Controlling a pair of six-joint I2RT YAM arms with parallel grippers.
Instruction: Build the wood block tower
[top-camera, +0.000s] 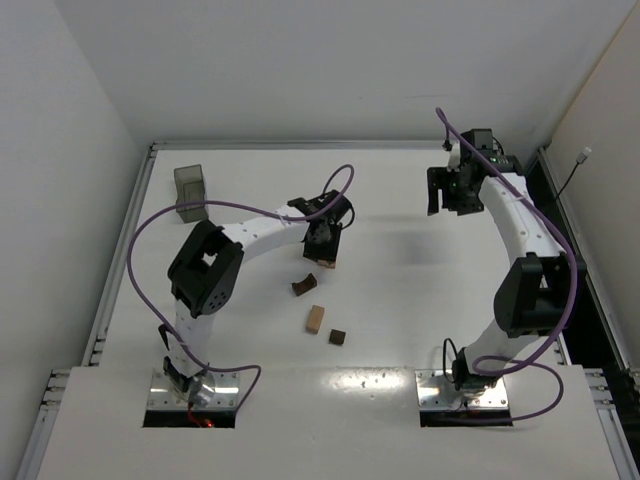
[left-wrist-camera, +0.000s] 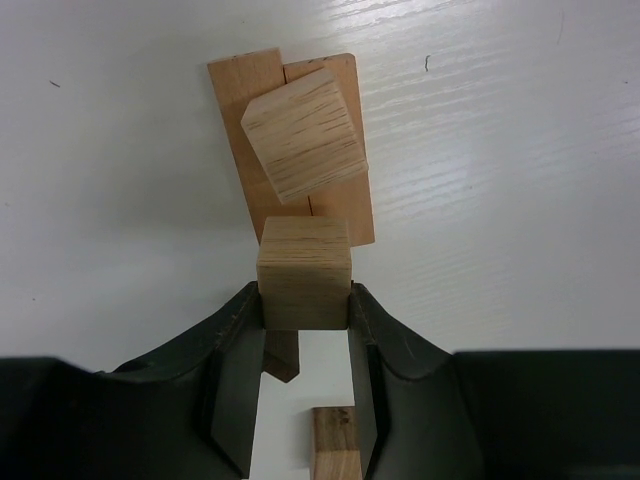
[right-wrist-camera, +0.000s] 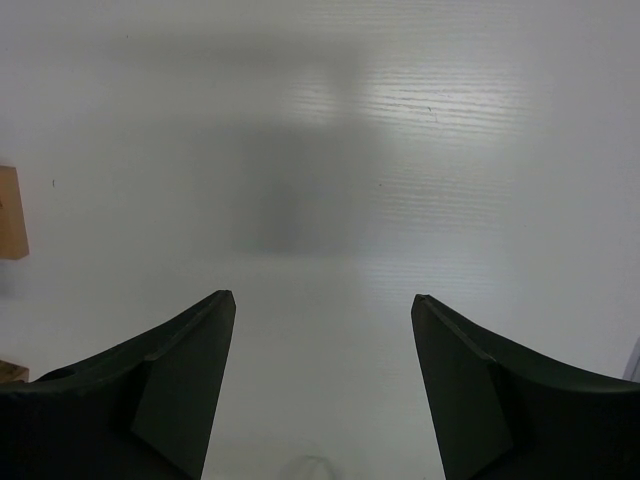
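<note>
I have the L gripper (left-wrist-camera: 305, 300) part-closed and clamped on a tan cube (left-wrist-camera: 304, 265) by two opp. faces. The cube sits square betw. the pads. It hangs over the near end of the wood block tower (top-camera: 325, 262), which stands mid-table, left of ctr.

Tower as it stands, per L wrist view:
- two flat tan bars (left-wrist-camera: 240, 110) lie side by side, long edges touching
- a second tan cube (left-wrist-camera: 303, 133) rests on top, twisted off-square to the bars

Whether the held cube touches the bars, I cannot tell.

R gripper (right-wrist-camera: 322, 297): jaws wide apart, nothing betw. them. It hangs over the table (top-camera: 400, 250) at far right, well apart from the tower.

Loose pcs on the near side of the tower:
- dark arch piece (top-camera: 304, 287), nearest the tower
- tan bar (top-camera: 316, 318), nearer me
- small dark cube (top-camera: 337, 337), just right of that bar

A grey bin (top-camera: 190, 190) stands upright at far left, apart from all blocks.
</note>
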